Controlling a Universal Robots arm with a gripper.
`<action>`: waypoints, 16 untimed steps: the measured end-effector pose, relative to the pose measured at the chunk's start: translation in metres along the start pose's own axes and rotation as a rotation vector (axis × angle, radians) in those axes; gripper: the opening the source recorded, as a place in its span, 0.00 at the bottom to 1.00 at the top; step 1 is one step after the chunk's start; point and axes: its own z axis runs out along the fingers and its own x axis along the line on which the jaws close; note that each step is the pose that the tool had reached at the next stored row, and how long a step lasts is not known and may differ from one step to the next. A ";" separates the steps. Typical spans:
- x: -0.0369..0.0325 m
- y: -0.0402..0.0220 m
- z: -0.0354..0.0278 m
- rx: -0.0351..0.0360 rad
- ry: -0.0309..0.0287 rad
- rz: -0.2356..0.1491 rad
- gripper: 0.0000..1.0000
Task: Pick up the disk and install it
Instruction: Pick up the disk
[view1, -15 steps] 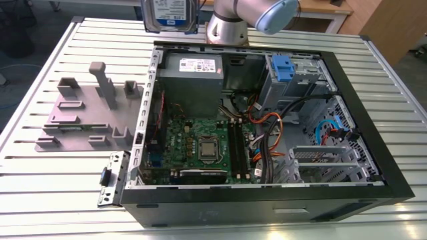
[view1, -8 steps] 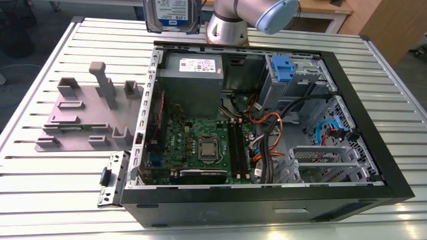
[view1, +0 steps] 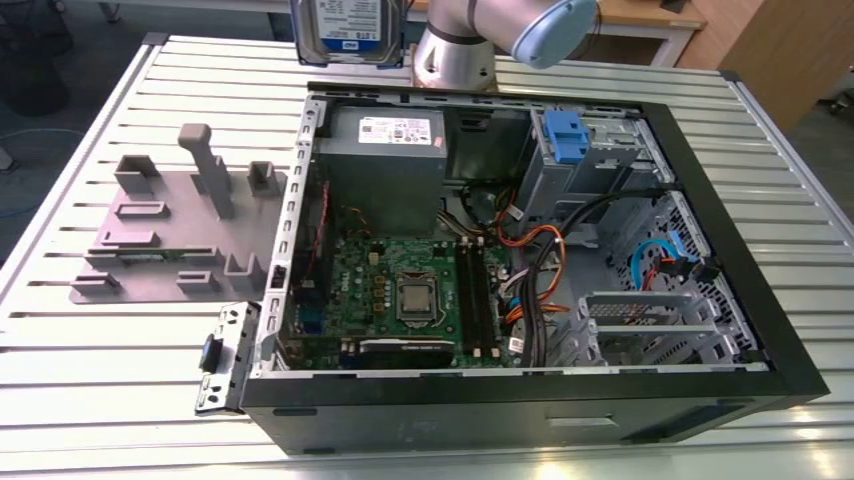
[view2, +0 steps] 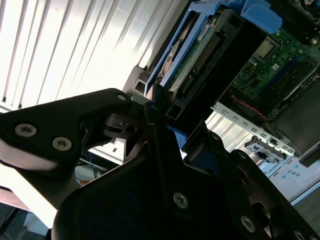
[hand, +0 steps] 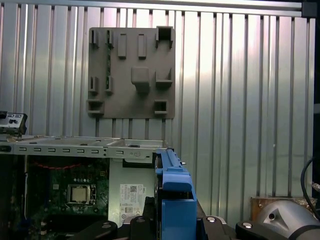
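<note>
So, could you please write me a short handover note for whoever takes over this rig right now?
Gripper: shut on the disk, holding it in the air.
Disk: in the exterior view, raised beyond the far side of the open computer case, outside it.
Grey stand: on the table at the exterior view's left of the case.
Done: pick-up.
Left: install; the disk is not in the case.

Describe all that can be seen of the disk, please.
The disk is a flat silver metal drive with a white-and-blue label, clipped in a blue plastic frame. In the exterior view it hangs upright in the air beyond the open computer case, beside the arm. In the second wrist view the black claw grips its edge, and a dark connector row shows along one end.
</note>
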 end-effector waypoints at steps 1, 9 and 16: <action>0.0000 -0.0005 0.0000 0.0000 -0.0001 0.000 0.36; 0.0001 -0.0048 0.0000 0.0000 0.0000 0.000 0.36; 0.0001 -0.0084 0.0000 0.0000 0.0000 0.000 0.36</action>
